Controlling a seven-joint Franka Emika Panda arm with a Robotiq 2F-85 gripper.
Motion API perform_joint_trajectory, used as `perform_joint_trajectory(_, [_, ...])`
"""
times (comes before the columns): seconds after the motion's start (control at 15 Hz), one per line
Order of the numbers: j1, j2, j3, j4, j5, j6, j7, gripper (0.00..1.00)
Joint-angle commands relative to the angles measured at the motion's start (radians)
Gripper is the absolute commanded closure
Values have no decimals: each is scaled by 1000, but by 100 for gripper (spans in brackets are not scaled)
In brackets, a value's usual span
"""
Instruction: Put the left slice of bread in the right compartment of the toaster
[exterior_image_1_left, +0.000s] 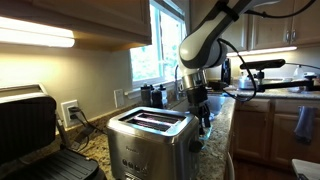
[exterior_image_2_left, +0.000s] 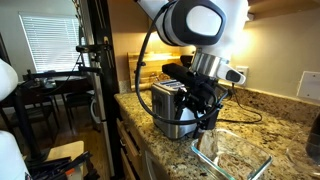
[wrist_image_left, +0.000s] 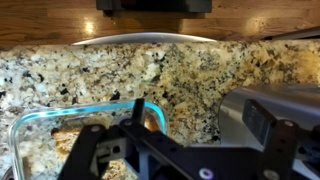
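Note:
The brushed steel toaster (exterior_image_1_left: 150, 135) stands on the granite counter with its two long top slots empty. It also shows in an exterior view (exterior_image_2_left: 175, 105) and at the right of the wrist view (wrist_image_left: 270, 105). My gripper (exterior_image_1_left: 202, 108) hangs beside the toaster, above a clear glass dish (exterior_image_2_left: 232, 158). It appears open with nothing between its fingers (wrist_image_left: 190, 135). The dish sits at the lower left of the wrist view (wrist_image_left: 40, 125). Tan patches show inside it, but I cannot make out the left slice of bread for certain.
A black hinged contact grill (exterior_image_1_left: 30, 130) stands open beside the toaster, near a wall outlet (exterior_image_1_left: 70, 110). The counter edge (exterior_image_2_left: 150, 150) runs in front of the toaster. A tripod and other gear (exterior_image_1_left: 262, 70) stand behind the arm.

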Motion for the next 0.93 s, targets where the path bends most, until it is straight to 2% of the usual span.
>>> perform_joint_trajectory(0.0, [-2,6,-10,-13,21,42,-15,0])
perform_joint_trajectory(0.87, [-28,82,-35,83,23,41,-32,0])
